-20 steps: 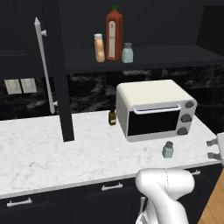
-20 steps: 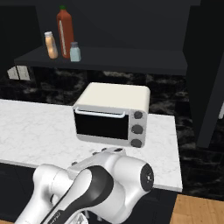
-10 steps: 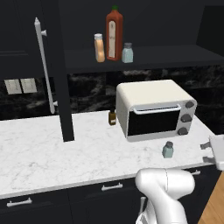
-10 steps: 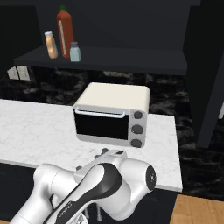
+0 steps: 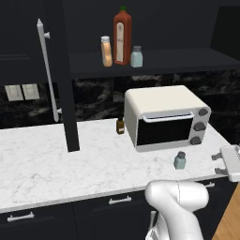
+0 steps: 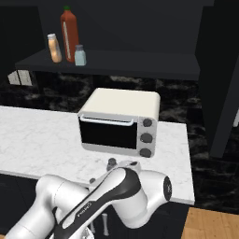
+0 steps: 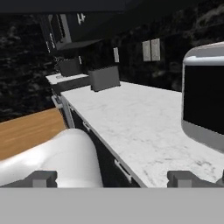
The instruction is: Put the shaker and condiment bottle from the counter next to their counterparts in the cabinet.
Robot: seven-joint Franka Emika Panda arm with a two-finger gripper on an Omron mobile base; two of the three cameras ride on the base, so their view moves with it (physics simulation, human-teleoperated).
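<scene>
Since the earlier pictures the gripper has been carried further in from the right edge of the left base view, and the white arm has been swung across the lower part of the right base view; the things on the counter and shelf have not been shifted. The gripper is seen at the counter's front edge, apart from every object; in the hand view its two dark fingertips are set wide apart with nothing between them.

The shaker is stood on the counter just in front of the toaster oven, near its right lower corner; in the right base view it is partly hidden behind the arm. A bottle is stood on the shelf of the cabinet, just left of the tall red bottle; the second shaker is stood just right of that bottle. The condiment bottle, tiny and dark brown, is seen on the counter at the oven's left rear; the cabinet door is stood open, its silver bar handle facing left.
</scene>
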